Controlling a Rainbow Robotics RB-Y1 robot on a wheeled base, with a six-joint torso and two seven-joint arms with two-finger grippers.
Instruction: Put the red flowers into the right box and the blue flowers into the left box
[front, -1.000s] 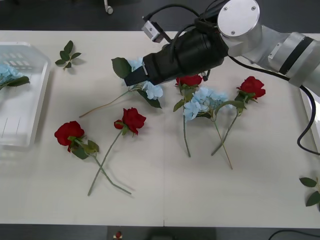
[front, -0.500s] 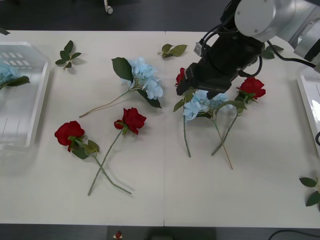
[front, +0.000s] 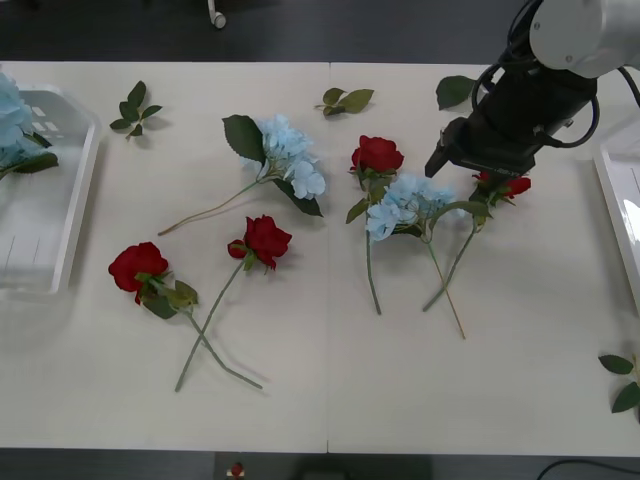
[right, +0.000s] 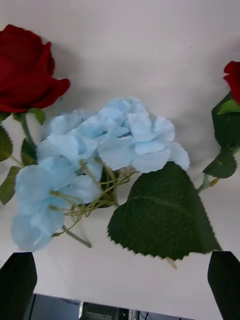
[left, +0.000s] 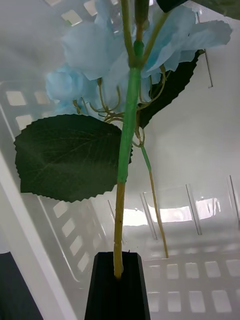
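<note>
Pinching blue flower stem (left: 120, 220) between left jaws.

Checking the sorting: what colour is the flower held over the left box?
Pale blue flower, clearest in the left wrist view.

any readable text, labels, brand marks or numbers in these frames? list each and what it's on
None: no text, label, brand mark or number reads anywhere.
Left box: bare white plastic with slots, no marking.
Right box: bare white rim, no marking.
Right gripper: plain black fingers, open above a blue flower, no print.
Left gripper: plain black, shut on a blue flower stem, no print.
</note>
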